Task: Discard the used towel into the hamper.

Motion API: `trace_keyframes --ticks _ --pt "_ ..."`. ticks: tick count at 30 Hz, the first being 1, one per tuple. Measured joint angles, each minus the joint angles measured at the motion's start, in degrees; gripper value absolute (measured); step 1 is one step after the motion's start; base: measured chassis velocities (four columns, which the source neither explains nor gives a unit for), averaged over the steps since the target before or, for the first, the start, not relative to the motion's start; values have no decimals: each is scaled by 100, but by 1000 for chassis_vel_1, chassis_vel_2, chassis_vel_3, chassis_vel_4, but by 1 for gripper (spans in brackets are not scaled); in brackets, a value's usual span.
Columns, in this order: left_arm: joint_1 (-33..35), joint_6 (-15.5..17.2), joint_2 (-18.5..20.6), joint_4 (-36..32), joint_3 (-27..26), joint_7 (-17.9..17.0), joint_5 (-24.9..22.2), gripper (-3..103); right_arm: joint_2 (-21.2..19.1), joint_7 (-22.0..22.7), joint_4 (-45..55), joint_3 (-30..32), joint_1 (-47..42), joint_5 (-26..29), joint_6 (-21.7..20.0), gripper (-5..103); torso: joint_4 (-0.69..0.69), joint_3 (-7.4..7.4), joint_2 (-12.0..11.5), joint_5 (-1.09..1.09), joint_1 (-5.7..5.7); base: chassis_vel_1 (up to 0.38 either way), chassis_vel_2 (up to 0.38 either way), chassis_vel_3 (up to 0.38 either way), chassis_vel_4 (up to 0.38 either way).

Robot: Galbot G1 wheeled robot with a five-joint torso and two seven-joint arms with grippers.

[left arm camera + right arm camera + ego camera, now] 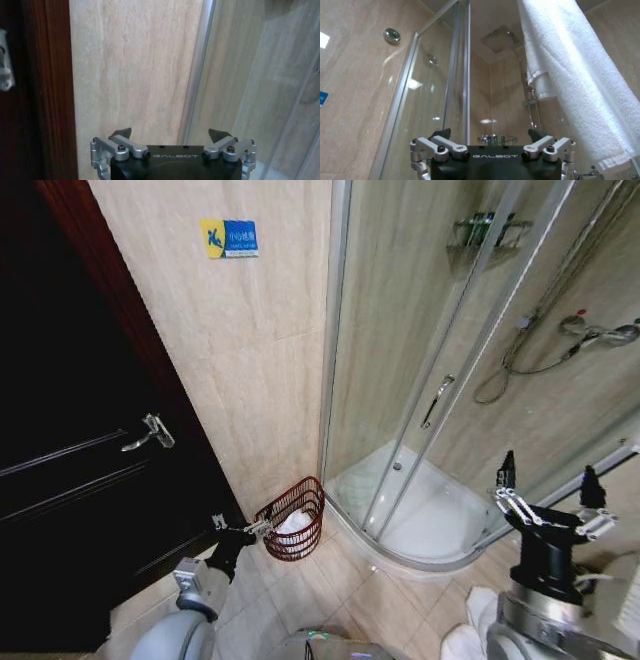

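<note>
Towel (293, 523) lies in the hamper (292, 518); drop looks done.
Left gripper (262, 527) (fingers spread, empty) at its nine o'clock; right gripper (548, 492) likewise spread. Next: withdraw.

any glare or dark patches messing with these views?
Head view: door nearly black, detail lost; hamper evenly lit. Left wrist view: soft focus, left gripper open before the tile. Right wrist view: light spots reflected on shower glass; hanging towel bright.
</note>
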Motion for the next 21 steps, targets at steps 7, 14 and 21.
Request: trace_keyframes --ticks 7,14,21 --pt "59 -85 -147 223 320 -25 197 100 30 0 22 -7 -10 -4 10 100 0 0 0 1 0 0 0 0 0" --pt "64 -87 152 615 354 51 324 100 43 9 27 -3 -4 -5 16 100 0 0 0 0 0 0 0 0 0" --pt "35 -149 227 694 250 34 176 100 55 15 35 -9 5 -4 17 100 0 0 0 -1 0 0 0 0 0"
